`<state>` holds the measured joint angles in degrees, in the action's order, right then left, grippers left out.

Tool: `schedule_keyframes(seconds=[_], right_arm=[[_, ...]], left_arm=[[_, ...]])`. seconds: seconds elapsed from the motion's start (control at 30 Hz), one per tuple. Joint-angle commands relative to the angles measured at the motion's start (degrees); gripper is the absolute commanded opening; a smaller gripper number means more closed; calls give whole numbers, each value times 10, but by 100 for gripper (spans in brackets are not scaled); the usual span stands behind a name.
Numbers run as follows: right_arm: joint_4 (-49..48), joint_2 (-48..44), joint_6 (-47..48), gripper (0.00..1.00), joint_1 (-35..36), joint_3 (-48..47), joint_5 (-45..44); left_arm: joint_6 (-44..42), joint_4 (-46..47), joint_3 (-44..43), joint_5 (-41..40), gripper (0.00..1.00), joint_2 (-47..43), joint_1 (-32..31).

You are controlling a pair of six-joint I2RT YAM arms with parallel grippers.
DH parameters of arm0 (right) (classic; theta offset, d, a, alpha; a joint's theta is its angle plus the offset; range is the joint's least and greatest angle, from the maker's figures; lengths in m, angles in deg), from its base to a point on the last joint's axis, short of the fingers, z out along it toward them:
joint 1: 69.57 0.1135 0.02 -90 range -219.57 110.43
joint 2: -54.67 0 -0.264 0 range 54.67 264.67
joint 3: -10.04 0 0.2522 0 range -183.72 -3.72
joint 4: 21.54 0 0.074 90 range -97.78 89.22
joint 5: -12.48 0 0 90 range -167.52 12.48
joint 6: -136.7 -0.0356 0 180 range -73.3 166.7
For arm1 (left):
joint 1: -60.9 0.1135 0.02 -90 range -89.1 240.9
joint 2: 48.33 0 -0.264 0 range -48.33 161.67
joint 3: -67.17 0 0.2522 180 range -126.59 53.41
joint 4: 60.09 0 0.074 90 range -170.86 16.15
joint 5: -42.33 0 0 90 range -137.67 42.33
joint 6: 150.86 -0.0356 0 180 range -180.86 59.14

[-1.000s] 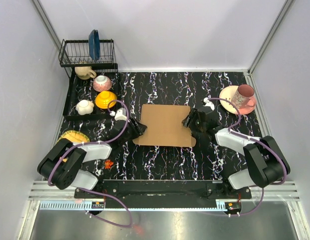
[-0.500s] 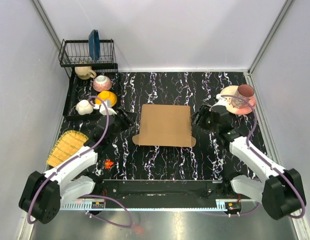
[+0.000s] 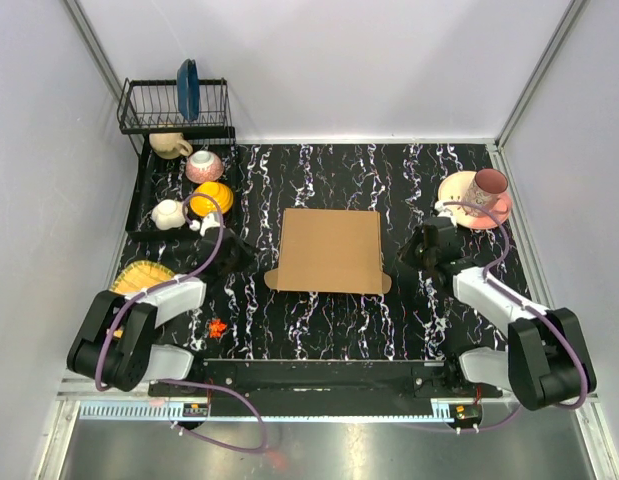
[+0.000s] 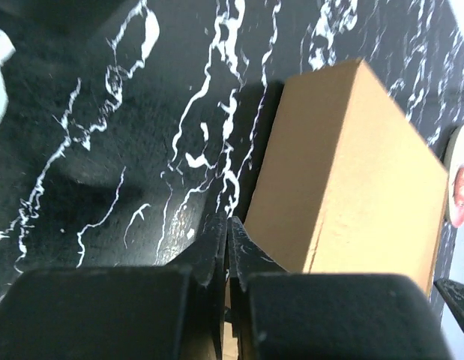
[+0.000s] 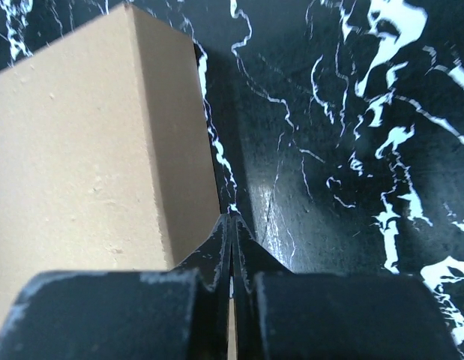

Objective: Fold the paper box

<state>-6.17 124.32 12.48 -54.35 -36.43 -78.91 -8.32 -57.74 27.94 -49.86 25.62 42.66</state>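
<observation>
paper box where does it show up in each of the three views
Top view: paper box lies flat in the middle of the picture.
Left wrist: paper box on the right, past the shut left gripper.
Right wrist: paper box on the left, beside the shut right gripper.
Shared landmark: the black white-veined table.

Bright overhead light; wrist views dimmer, near foreground blurred; the paper box (image 4: 351,172) casts a soft shadow.

The box (image 3: 329,250) is lying flat on the table (image 3: 319,330). The left gripper (image 3: 241,256) and right gripper (image 3: 417,248) are sitting near its opposite side edges.
</observation>
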Motion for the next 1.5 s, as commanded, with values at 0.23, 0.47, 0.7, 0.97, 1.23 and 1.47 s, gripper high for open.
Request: schedule_keyframes(seconds=[0.23,0.47,0.7,0.97,1.23,1.47], right_arm=[[-120,80,-18,0,-5,14,111],[-158,107,-33,0,-5,25,143],[-153,99,-28,0,-5,30,138],[-150,95,-23,0,-5,34,137],[-133,71,-21,0,-5,29,143],[-97,16,-17,0,-4,19,153]], left_arm=[[18,101,-22,117,0,54,2],[25,109,-17,136,0,73,0],[25,93,-11,98,0,59,0],[26,121,-19,144,0,82,-2],[30,143,-5,170,0,87,-39],[48,153,10,182,0,48,-40]])
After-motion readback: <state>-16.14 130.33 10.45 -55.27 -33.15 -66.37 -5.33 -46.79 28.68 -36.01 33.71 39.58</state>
